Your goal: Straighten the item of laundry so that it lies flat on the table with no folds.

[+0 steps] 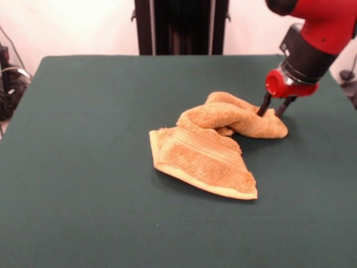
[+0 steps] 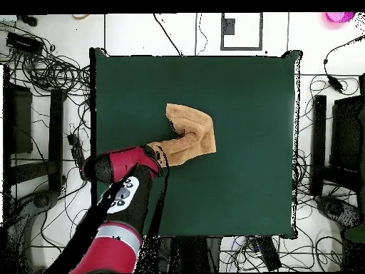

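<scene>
- On the table (image 1: 83, 167) — dark green felt-like cover — orange-tan terry towel (image 1: 215, 145) lies near the middle, crumpled.
- Near part flat, roughly triangular, pale hem, woven band stripes; far part bunched into a thick roll.
- Tool (image 1: 271, 110): two dark fingers open at the roll's end.

The red and black arm comes down over the table close to one side edge, about halfway along it. Its wrist is tilted, so the tool (image 1: 274, 107) points down at an angle. The two dark fingers (image 1: 263, 105) stand a little apart, their tips pressed into the towel's (image 1: 203, 153) bunched end.
</scene>
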Available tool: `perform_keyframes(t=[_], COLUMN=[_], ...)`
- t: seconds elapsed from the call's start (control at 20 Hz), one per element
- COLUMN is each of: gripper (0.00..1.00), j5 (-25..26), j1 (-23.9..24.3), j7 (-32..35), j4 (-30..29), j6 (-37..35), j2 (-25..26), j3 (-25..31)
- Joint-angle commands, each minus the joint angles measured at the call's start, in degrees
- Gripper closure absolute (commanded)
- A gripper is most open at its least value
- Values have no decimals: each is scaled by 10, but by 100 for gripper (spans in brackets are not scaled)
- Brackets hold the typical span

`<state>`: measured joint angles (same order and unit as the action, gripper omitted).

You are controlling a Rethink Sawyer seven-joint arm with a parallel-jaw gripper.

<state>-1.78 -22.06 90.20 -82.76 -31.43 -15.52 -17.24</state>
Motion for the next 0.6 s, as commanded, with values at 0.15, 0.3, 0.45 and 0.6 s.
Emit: perform_keyframes(t=[0.15, 0.3, 0.45, 0.6], gripper=[0, 0, 0, 0], j5=[-35, -37, -38, -39], j1=[30, 30, 27, 15], j7=[110, 110, 113, 125], j4=[26, 23, 25, 33], j6=[22, 27, 22, 8], j2=[50, 54, 52, 56], j3=[77, 79, 75, 57])
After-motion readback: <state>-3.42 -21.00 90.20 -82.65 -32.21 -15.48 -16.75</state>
